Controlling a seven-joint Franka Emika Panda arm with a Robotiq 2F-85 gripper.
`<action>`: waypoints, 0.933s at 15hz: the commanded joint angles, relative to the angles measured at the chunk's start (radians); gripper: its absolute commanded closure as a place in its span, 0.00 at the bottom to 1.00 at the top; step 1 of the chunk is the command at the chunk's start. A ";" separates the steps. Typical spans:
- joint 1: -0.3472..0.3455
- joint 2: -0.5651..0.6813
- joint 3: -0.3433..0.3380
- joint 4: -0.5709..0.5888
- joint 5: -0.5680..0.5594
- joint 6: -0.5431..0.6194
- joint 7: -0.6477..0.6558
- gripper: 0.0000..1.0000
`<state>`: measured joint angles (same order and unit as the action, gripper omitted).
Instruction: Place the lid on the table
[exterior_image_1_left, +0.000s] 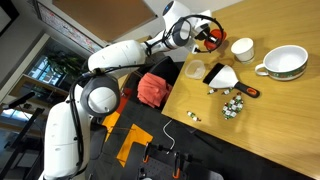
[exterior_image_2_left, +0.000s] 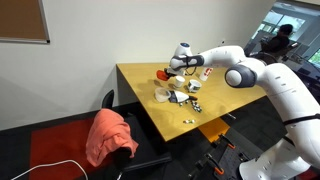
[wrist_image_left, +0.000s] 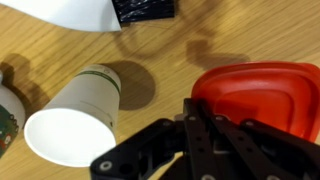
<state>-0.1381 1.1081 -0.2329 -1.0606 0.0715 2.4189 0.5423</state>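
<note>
Jaws were closed on the near rim of the lid (wrist_image_left: 262, 95), which sat just ahead of them and to their right, over the worktop (wrist_image_left: 60, 50). To their left a white cup (wrist_image_left: 70, 125) stood upright, apart from the lid.

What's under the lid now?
In the wrist view, the bare table shows around the lid; directly beneath is covered by the lid, and the gripper hides its near edge. The lid is held clear of the table.
</note>
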 joint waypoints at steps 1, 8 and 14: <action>-0.027 0.061 0.026 0.137 0.023 -0.109 0.003 0.98; -0.038 0.093 0.039 0.239 0.015 -0.228 0.001 0.53; -0.017 0.016 0.041 0.160 0.017 -0.210 -0.019 0.08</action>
<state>-0.1589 1.1756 -0.2056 -0.8639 0.0790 2.2343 0.5399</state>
